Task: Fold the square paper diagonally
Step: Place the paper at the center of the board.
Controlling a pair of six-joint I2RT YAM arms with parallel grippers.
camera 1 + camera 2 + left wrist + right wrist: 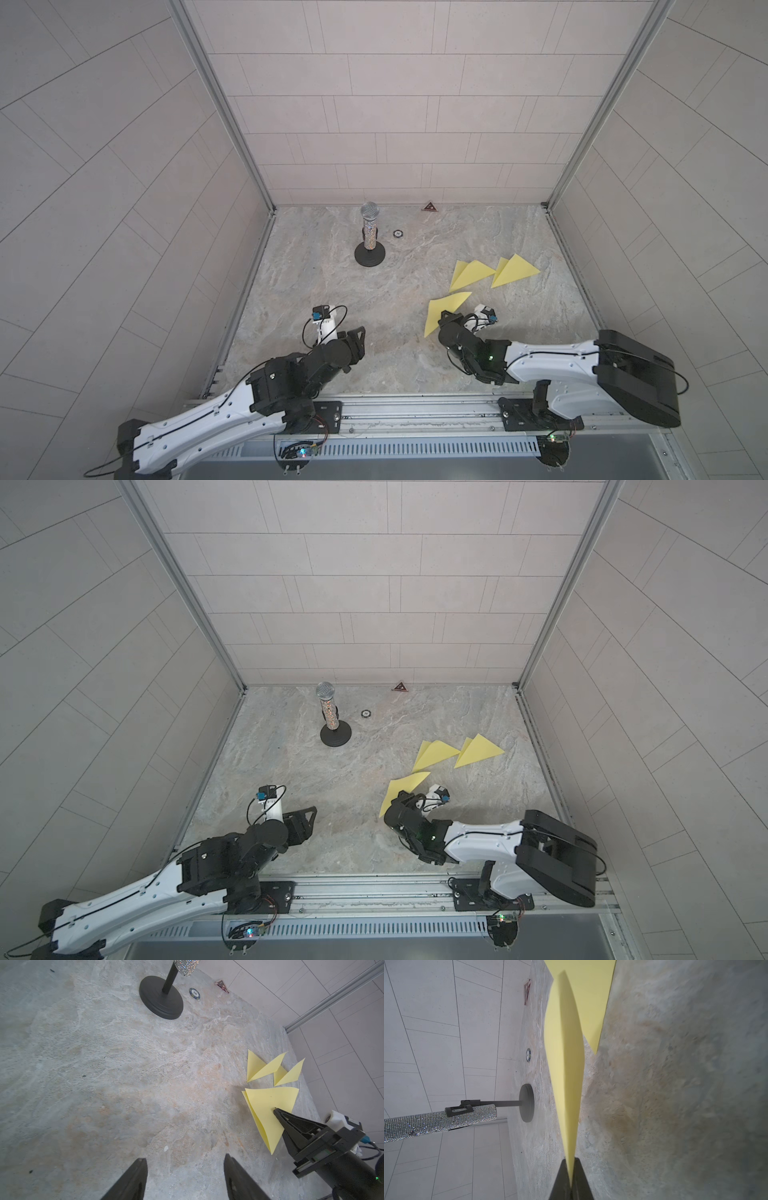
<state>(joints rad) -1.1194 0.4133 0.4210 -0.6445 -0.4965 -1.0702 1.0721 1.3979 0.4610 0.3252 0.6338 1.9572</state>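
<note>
The right end effector point(572, 1160) is clamping the yellow paper point(268, 1105) between jaws closed down to the sheet's thickness, down at the worktop point(374, 299), near two other folded triangles point(471, 274). The left end effector point(185, 1160) is standing partly open and empty, well apart. The yellow paper is handling as light, limp and easily creased, bowing beyond the grip. Holding both layers at an edge is appearing soundest.

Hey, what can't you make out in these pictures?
- Held paper: pinched edge hidden under the right gripper in both top views.
- Mic: head cut off by the left wrist view's edge.
- Sign: markings too small to read in both top views.
</note>
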